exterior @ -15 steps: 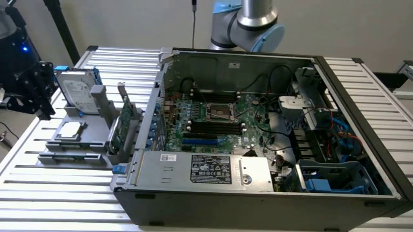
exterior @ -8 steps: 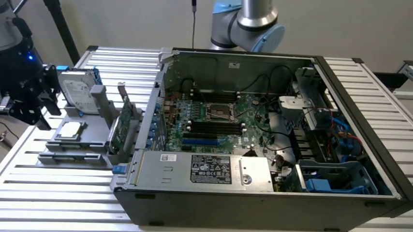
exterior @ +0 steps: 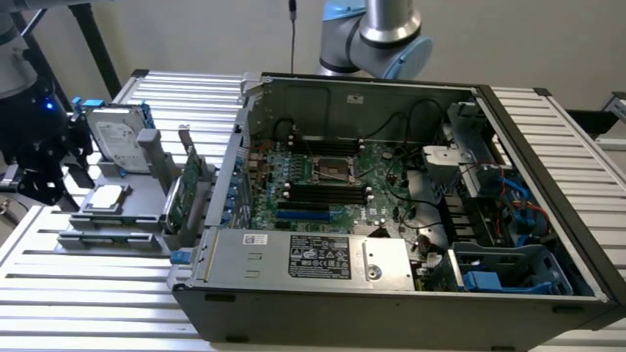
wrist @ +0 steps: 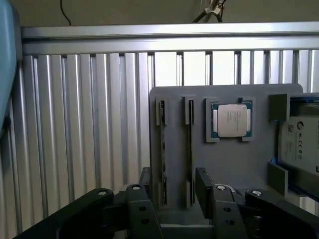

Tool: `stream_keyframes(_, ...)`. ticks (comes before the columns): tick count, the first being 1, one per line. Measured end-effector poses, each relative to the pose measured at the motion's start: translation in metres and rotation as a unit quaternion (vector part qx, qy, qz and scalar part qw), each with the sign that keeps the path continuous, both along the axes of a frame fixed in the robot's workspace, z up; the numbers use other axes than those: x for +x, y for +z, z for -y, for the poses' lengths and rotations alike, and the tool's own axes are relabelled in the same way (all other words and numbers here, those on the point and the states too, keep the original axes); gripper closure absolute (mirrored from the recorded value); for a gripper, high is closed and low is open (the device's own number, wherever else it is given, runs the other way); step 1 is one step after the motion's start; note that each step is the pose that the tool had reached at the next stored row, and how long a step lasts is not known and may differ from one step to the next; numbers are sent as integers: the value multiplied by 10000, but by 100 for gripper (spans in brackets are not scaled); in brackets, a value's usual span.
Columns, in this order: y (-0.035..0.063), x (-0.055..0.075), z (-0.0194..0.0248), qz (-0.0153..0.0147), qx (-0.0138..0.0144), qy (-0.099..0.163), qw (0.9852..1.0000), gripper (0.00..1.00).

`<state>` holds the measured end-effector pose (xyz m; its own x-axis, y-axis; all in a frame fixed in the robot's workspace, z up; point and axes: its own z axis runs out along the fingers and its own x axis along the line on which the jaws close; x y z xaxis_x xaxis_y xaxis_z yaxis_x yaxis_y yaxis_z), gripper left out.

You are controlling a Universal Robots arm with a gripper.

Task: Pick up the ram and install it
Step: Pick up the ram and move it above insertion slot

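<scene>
In the wrist view my gripper hovers over a grey parts holder, open, with nothing between its fingers. Two narrow slots run along the holder. A thin ram stick stands on edge in one slot, and a second stick stands in the other. Both lie within the gap between the fingers. In the exterior view the dark gripper body hangs at the left edge beside the holder. The open computer case shows the motherboard's black memory slots.
On the holder sit a processor chip, a silver hard drive with blue rails and a tall green expansion card. Ribbed aluminium table slats surround the case. The power supply fills the case's near side, and the arm's joint rises behind it.
</scene>
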<state>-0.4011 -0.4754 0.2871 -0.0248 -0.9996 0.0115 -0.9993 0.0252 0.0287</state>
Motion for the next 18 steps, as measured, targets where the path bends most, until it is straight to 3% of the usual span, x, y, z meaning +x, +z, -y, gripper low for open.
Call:
stream_keyframes(12, -219, 33, 51, 0, 0, 49, 10000, 52)
stream_keyframes(18, -277, 33, 78, 0, 0, 51, 10000, 52)
